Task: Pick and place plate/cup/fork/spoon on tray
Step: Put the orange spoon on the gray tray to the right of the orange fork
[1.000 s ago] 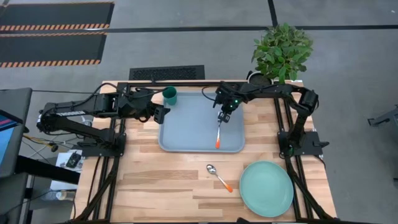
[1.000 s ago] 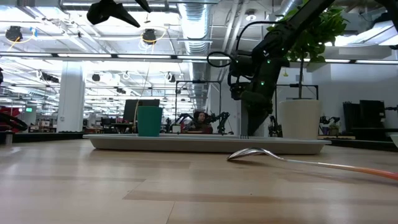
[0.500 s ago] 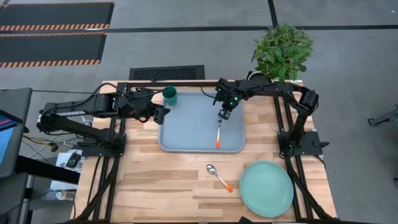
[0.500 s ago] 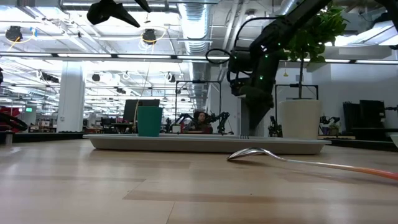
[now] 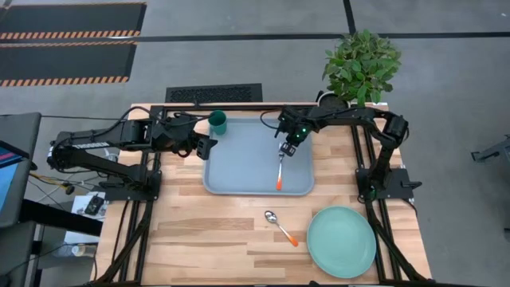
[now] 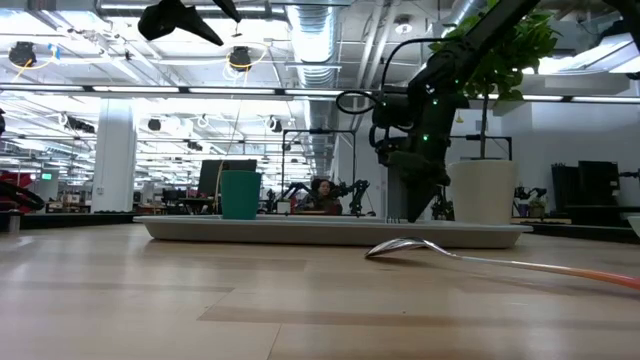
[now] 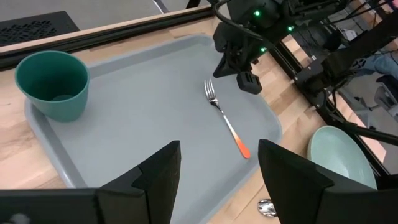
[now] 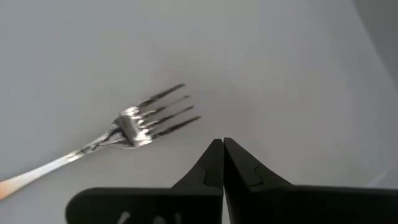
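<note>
spanning a wooden table [image 5: 207, 231] in a bright hall, left gripper [image 5: 209, 147] jaws apart, right gripper [image 5: 288, 151] jaws together.

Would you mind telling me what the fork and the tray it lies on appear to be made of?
The fork: shiny metal tines and neck, judging by the bright reflections, with an orange handle that looks like plastic. The tray: probably matte plastic, with an even blue-grey surface, soft sheen and moulded rounded corners.
</note>
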### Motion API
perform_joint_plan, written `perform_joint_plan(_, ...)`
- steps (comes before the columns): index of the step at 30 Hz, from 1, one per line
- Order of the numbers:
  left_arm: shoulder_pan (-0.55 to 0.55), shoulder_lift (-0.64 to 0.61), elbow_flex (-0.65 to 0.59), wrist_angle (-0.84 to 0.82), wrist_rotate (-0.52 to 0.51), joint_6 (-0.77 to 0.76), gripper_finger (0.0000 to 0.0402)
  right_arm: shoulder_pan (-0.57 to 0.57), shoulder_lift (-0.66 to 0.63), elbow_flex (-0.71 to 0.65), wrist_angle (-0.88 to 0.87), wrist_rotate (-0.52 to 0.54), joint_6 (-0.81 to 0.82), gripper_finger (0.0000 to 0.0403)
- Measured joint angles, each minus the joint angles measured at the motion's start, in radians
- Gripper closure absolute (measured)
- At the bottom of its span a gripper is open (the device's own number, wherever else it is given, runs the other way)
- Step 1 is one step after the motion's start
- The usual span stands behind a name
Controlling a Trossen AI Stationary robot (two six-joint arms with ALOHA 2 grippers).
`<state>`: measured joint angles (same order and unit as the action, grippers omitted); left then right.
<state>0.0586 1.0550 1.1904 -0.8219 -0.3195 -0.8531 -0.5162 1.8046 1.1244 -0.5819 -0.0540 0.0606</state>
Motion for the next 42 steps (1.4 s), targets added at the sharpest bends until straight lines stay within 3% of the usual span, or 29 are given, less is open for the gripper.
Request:
perform_joint_plan(22, 0.000, 0.000, 0.000, 0.000, -0.007, 0.000, 0.0200, 0.014, 0.000, 0.003, 0.057, 0.000, 0.018, 0.0379)
perform_joint_plan(32, 0.000, 0.000, 0.000, 0.004, 0.032, 0.001, 0.0200, -0.012, -0.083, 0.115, -0.269, -0.027, -0.019, 0.0374)
perform_joint_plan(38, 0.000, 0.019, 0.001, 0.007, 0.057, -0.014, 0.0200, 0.040, -0.210, 0.114, -0.455, -0.124, -0.016, 0.0336)
perform_joint_plan(42, 0.000, 0.047, 0.001, 0.005, 0.057, -0.024, 0.0200, 0.108, -0.283, 0.104, -0.449, -0.093, 0.011, 0.0311)
